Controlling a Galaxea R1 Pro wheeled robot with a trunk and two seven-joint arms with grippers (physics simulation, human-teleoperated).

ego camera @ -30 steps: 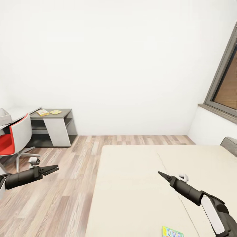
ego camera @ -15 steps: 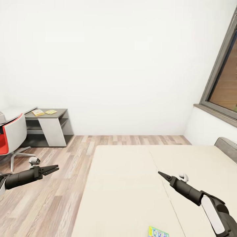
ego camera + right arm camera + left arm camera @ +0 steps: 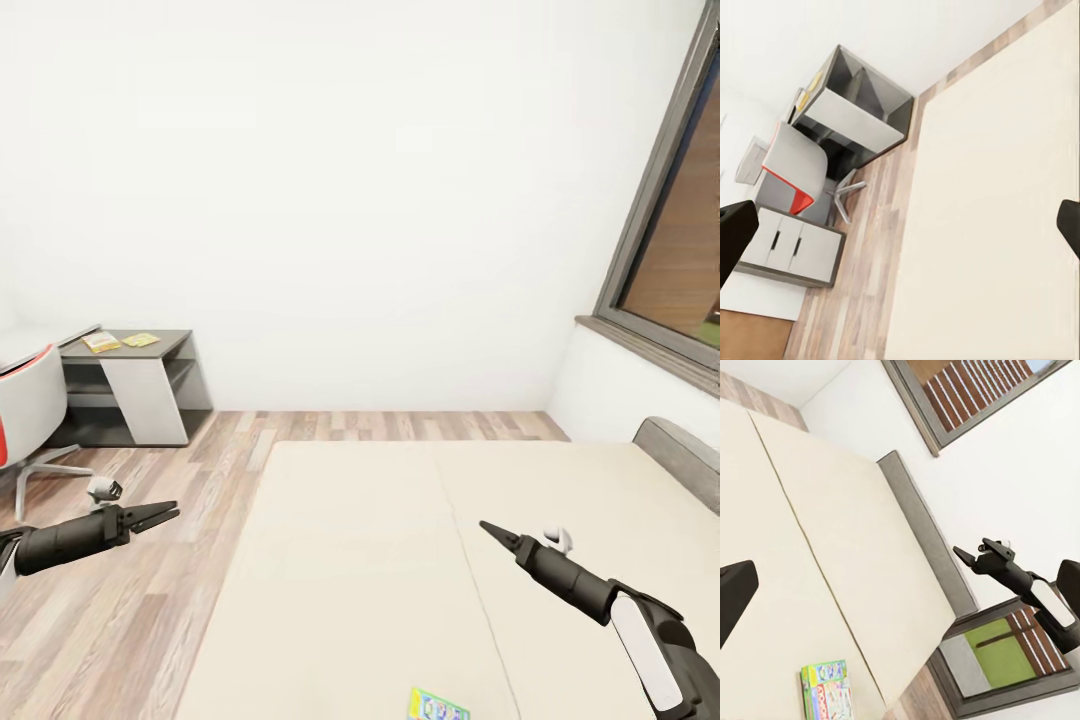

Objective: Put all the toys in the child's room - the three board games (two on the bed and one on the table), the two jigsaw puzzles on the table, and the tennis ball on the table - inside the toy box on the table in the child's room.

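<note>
The bed [image 3: 400,560] is the landmark: a wide beige mattress with a seam down its middle, standing on wood plank floor [image 3: 130,620] before a white wall.

Left gripper [image 3: 165,513]: held over the floor, off the bed's left edge, nothing between the fingers. The fingers are wide open, seen nearly side-on in the head view. The left wrist view shows one dark finger [image 3: 735,596] at each side edge, so that view confirms the finger spacing.

Right gripper [image 3: 487,527]: held above the bed, right of the seam, nothing in it. From the head view the open fingers overlap into a single point.

Board game [image 3: 438,705]: a colourful box lying flat on the bed at its near edge, just left of the seam and partly cut off by the frame. The left wrist view shows it [image 3: 825,690] flat on the mattress, well apart from the right gripper [image 3: 961,555].

Desk [image 3: 125,385]: grey, against the wall, well beyond the bed's far left corner. Two flat yellow items [image 3: 120,341] lie on its top; too small to identify. A red-and-white swivel chair [image 3: 25,410] stands just beside the desk.

Window [image 3: 670,240]: dark-framed, on the wall beyond the bed's right side.
</note>
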